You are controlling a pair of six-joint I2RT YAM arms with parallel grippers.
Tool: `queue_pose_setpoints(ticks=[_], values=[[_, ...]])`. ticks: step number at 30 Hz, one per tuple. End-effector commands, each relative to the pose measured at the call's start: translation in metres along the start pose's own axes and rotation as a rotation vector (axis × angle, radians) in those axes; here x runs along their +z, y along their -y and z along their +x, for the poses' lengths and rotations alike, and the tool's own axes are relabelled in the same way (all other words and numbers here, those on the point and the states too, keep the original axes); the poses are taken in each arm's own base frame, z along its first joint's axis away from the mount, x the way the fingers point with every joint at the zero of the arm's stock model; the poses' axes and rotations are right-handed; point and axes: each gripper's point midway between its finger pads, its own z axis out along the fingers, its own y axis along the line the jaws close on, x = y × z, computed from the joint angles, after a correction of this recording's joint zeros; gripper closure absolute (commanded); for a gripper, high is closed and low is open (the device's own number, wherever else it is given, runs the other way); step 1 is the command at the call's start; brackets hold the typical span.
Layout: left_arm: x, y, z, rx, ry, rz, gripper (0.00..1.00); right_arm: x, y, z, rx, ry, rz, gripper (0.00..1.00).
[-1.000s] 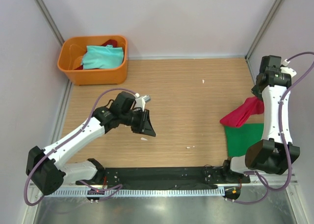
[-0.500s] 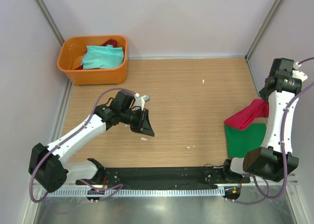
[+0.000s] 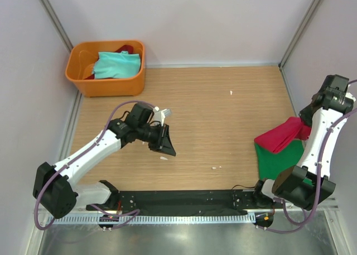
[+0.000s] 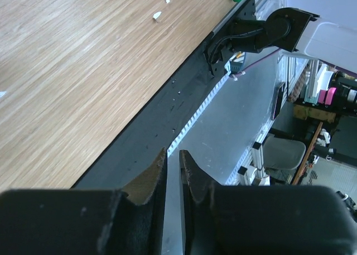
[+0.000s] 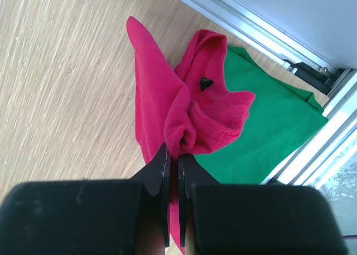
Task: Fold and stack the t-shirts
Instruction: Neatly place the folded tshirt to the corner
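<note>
My right gripper [image 5: 173, 154] pinches the bright red t-shirt [image 5: 167, 107], bunched, its lower folds trailing onto the dark green t-shirt [image 3: 278, 159], which lies flat by the table's right edge. The pale teal t-shirt [image 3: 116, 64] lies crumpled in the orange tub [image 3: 78, 79].

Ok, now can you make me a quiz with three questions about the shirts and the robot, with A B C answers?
1. Where is the pale teal shirt? A: in the orange tub. B: on a chair. C: on the floor.
2. What colour is the flat shirt beside the red shirt? A: yellow. B: green. C: white.
3. What are the right fingers doing? A: spread wide. B: holding a cup. C: pinching the red shirt.
Answers: 1 A, it lies in the tub at the far left corner. 2 B, the green shirt lies spread out there. 3 C, red cloth is bunched between them.
</note>
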Motion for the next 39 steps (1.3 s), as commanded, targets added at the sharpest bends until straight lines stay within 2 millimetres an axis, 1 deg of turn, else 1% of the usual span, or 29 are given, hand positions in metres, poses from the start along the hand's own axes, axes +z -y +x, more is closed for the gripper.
queue_pose_setpoints(ticks=[1,7,14,18,23,25,29,34,37,39], values=[[-0.004,0.009,-0.004,0.027,0.000,0.041,0.86,-0.007,-0.002,0.000,-0.006,-0.010,-0.078,0.98],[-0.004,0.010,-0.003,0.026,-0.001,0.044,0.87,-0.004,-0.003,0.005,-0.011,-0.039,-0.089,0.98],[-0.004,0.010,0.000,0.024,-0.005,0.050,0.87,-0.017,0.012,0.008,-0.006,-0.036,-0.043,0.98],[-0.003,0.010,0.000,0.020,-0.011,0.060,0.88,-0.018,0.018,0.017,0.008,-0.062,-0.036,0.98],[-0.003,0.012,0.001,0.021,-0.017,0.068,0.89,-0.022,0.029,0.022,0.003,-0.058,0.004,0.98],[-0.003,0.011,0.002,0.018,-0.020,0.071,0.89,-0.023,0.031,0.024,0.008,-0.060,0.004,0.98],[-0.003,0.012,0.002,0.020,-0.020,0.074,0.89,-0.018,0.039,0.036,0.001,-0.088,0.028,0.98],[-0.004,0.012,0.004,0.020,-0.022,0.076,0.90,-0.014,0.051,0.042,-0.019,-0.085,0.083,0.98],[-0.005,0.013,0.005,0.022,-0.021,0.080,0.90,-0.009,0.060,0.046,-0.026,-0.090,0.129,0.98],[-0.005,0.013,0.006,0.022,-0.023,0.083,0.90,-0.002,0.068,0.052,-0.030,-0.099,0.171,0.98]])
